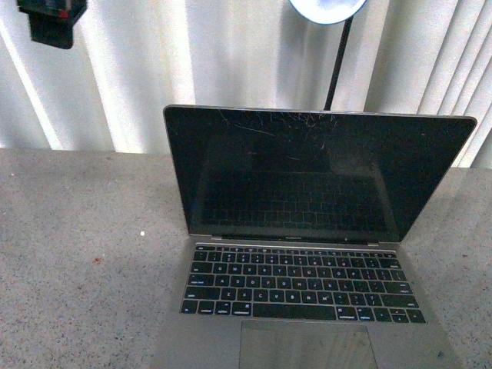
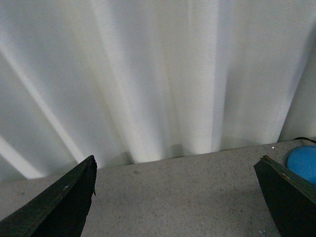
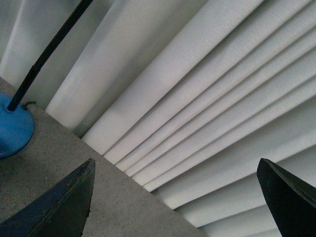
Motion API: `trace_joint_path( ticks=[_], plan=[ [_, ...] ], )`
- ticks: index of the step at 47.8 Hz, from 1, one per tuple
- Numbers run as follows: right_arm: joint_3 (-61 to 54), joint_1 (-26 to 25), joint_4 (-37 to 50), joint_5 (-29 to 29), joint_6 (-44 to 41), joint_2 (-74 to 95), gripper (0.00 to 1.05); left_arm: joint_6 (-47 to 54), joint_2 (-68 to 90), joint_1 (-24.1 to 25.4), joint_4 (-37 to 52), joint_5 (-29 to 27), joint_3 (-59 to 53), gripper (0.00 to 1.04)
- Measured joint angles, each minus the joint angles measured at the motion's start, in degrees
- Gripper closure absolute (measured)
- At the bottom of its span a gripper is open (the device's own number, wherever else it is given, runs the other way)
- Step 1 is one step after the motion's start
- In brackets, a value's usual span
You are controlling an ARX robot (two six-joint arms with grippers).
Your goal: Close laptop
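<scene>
On the grey speckled tabletop (image 1: 77,254), right in front of my body camera, sits one laptop (image 1: 307,231), lid raised and close to upright. Its black screen (image 1: 292,177) faces me, scratched along the upper edge and mirroring the keys. The keyboard (image 1: 300,288) and trackpad (image 1: 307,346) lie nearest me, and the front edge runs out of the picture.

Behind the lid, a little right of its middle, I count one lamp. Its black stem (image 1: 336,69) rises past the lid's top edge to a pale round head (image 1: 327,9), and its blue base (image 3: 12,126) rests on the tabletop near the white vertical blinds (image 1: 154,61) that close off the back. A dark block with a red patch (image 1: 52,21) hangs at the upper left; I cannot tell what it is.

I have two claws, two fingers on each. The left claw (image 2: 177,158) is spread wide over bare tabletop, looking at the blinds, with the blue base just past one finger. The right claw (image 3: 177,160) is spread wide too, gripping nothing, tilted toward the blinds and the lamp stem.

The key legends and a small mark under the screen are too fine for me to read.
</scene>
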Motion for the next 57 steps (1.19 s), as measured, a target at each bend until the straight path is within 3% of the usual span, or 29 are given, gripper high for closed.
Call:
trace_joint_path(
  ticks=[9,25,43,57],
  plan=[
    [6.34,0.07,-5.55,-3.69,-6.29,2.6,0.07,12.46,2.97,-3.37,-4.13,3.37,6.25,0.07],
    [15.41,1.33,-17.88,-12.94,-15.72,6.49,0.07,35.32,6.58,-6.95,-21.38,10.56,18.49,0.07],
    [25.62,1.01,-30.95,-16.63,-27.32,12.33,0.07,62.53,11.93,-8.72,-33.57,9.88,28.37,0.07],
    [31.04,1.31,-43.93,-16.98,-34.93,15.87,0.07,74.53,15.78,-10.91,-41.99,8.81,33.86,0.07]
  ],
)
